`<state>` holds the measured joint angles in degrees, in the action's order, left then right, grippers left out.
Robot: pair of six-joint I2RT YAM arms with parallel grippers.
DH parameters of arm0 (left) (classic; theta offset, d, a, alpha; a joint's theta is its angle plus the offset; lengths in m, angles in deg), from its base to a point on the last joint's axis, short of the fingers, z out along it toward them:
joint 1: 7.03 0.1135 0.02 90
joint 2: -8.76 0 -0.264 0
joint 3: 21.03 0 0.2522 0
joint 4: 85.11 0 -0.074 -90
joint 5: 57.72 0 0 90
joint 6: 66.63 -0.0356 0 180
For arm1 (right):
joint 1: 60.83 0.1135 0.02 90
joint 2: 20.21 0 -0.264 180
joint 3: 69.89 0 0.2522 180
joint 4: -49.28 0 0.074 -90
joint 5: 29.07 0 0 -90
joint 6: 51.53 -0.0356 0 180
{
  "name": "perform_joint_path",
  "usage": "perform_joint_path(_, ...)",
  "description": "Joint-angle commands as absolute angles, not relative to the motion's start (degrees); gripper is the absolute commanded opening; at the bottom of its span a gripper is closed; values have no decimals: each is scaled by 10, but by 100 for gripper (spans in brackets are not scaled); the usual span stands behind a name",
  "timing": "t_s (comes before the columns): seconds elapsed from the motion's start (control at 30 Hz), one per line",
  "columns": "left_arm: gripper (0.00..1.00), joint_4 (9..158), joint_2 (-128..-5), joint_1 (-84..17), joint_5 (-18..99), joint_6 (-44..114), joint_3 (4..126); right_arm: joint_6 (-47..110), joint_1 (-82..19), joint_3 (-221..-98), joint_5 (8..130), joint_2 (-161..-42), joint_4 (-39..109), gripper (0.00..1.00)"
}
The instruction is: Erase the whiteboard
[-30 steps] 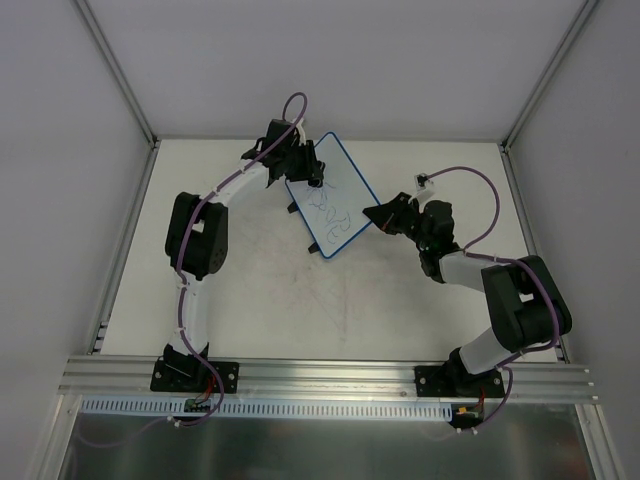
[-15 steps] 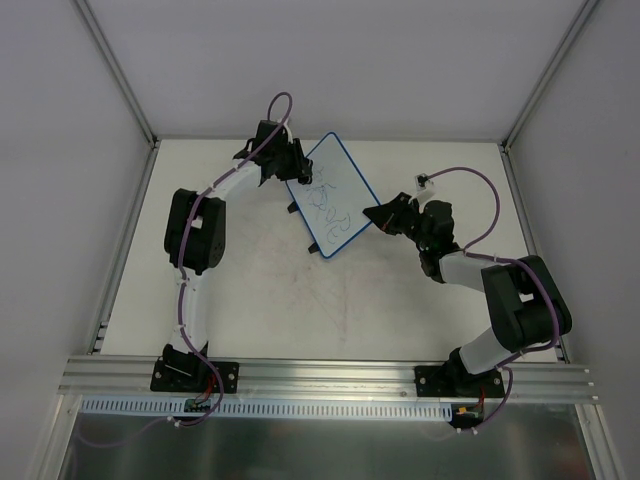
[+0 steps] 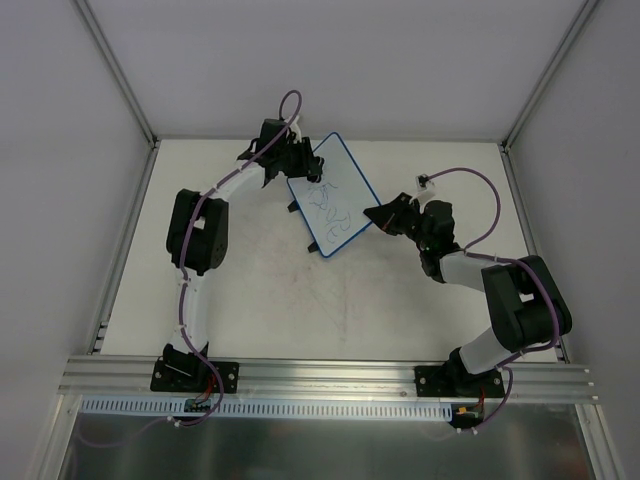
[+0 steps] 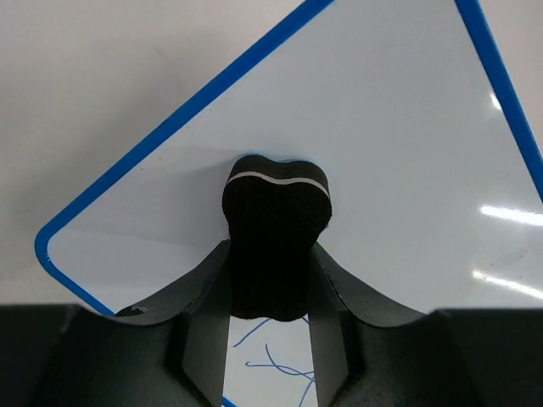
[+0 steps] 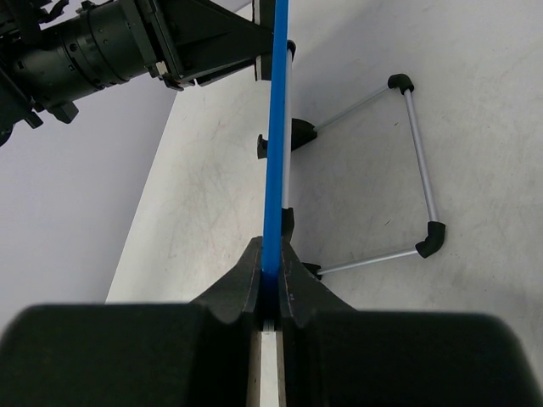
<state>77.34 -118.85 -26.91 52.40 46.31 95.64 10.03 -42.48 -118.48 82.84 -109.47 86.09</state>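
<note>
**Position.** The whiteboard (image 3: 333, 195) stands tilted on its wire stand (image 5: 420, 161), at the far centre of the worktop (image 3: 260, 300).

**Right claw** (image 5: 270, 273). It is clamped shut on the board's blue rim at the right-hand corner. This hold is judged to be a brace, so that the board neither slides nor tips under wiping pressure.

**Left claw** (image 4: 273, 263). Its 2 fingers grip a black bone-shaped eraser (image 4: 276, 208), whose end appears to touch the board face near the far left edge.

**Progress.** Blue scribbles (image 3: 330, 208) cover the board's middle and lower part, so the erasing is judged far from complete.

**Views.**
- The overhead view alone shows both arms and the full extent of the writing.
- The left wrist view alone shows the eraser's contact point, with clean white around it.
- The right wrist view alone shows the board edge-on, the rim seated between the fingers, and the stand's black feet behind.
</note>
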Motion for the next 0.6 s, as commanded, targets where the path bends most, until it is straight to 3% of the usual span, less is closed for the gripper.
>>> perform_joint_path(0.0, 0, 803, -1186, -326, 623, 450, 941, 146, -413, -1207, 869, -1097, 896, 0)
perform_joint_path(0.57, 0, 804, -1143, -390, 640, 365, 877, 152, -409, -1209, 870, -1096, 896, 0)
